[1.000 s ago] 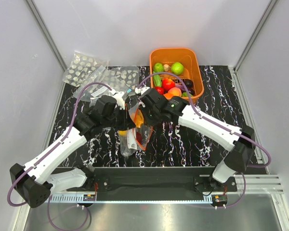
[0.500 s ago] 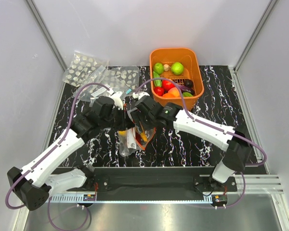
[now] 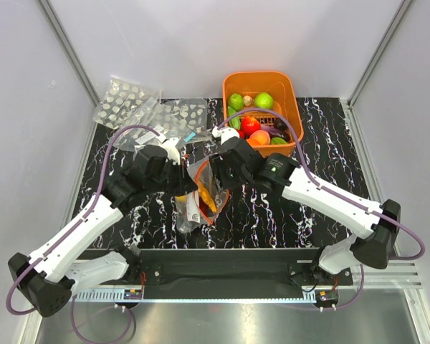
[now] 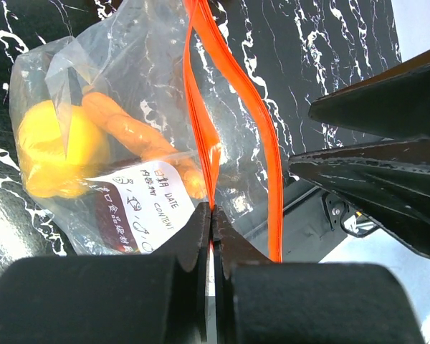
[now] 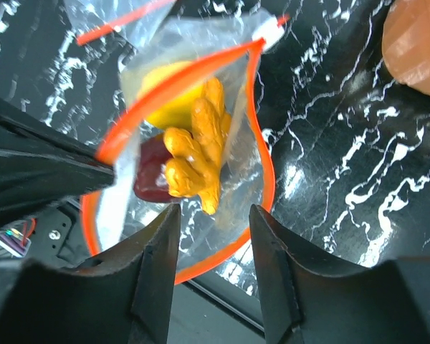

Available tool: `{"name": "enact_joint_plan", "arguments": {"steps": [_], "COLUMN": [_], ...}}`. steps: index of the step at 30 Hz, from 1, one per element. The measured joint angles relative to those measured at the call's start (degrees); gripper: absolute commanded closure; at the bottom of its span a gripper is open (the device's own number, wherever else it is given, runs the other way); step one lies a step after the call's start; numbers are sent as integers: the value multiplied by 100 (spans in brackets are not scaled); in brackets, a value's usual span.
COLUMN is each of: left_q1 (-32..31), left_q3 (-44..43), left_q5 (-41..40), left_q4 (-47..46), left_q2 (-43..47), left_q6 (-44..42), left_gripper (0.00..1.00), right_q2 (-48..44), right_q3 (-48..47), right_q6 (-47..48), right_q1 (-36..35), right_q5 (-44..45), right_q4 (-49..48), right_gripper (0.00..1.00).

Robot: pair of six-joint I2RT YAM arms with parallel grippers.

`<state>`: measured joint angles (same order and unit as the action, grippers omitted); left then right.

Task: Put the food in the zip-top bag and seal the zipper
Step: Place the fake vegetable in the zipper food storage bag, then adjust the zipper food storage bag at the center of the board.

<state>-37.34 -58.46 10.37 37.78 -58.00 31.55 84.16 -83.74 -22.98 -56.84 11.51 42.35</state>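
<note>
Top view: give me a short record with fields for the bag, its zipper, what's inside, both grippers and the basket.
bag: clear, mouth open
zipper: unsealed, its two strips apart
inside: yellow piece, orange piece, dark red piece
left gripper: shut on the zipper
right gripper: open, empty, above the bag mouth
basket: holds more food, including a green apple and a tomato

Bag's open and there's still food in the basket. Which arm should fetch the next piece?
Right. The right gripper is open and empty, above the bag mouth and nearer the basket. The left gripper is shut on the zipper, holding the bag open, so it should stay put.
</note>
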Motion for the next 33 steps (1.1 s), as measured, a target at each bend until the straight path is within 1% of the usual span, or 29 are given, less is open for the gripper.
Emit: {"name": "enact_joint_plan", "arguments": {"steps": [7, 10, 11, 15, 17, 19, 21, 22, 23, 26, 30, 33], "left_q1": [0, 0, 0, 0, 0, 4, 4, 4, 4, 4, 7, 7], "left_q3": [0, 0, 0, 0, 0, 0, 0, 0, 0, -2, -28, -321], "left_q5": [-17, -20, -20, -37, -52, -63, -72, -79, -92, -151, -179, -232], "left_q4": [13, 35, 39, 120, 164, 181, 214, 240, 278, 350, 461, 852], "left_q2": [66, 87, 96, 127, 140, 144, 144, 144, 144, 144, 116, -136], "left_q6": [0, 0, 0, 0, 0, 0, -2, -4, -9, -31, -133, -319], "left_gripper": [100, 100, 100, 100, 100, 100, 100, 100, 100, 100, 100, 100], "right_q2": [37, 184, 240, 308, 308, 308, 308, 308, 308, 308, 308, 308], "right_q3": [505, 599, 623, 820, 859, 868, 866, 866, 866, 863, 833, 686], "right_q6": [-87, -131, -142, -186, -195, -192, -186, -181, -149, -118, -87, -44], "right_q1": [0, 0, 0, 0, 0, 0, 0, 0, 0, 0, 0, 0], "right_q5": [35, 155, 192, 249, 238, 232, 225, 225, 216, 157, 129, 146], "right_q4": [63, 76, 72, 33, 11, -35, -61, -57, -52, -55, -55, 11], "right_gripper": [49, 51, 53, 66, 70, 76, 76, 86, 91, 100, 100, 100]}}
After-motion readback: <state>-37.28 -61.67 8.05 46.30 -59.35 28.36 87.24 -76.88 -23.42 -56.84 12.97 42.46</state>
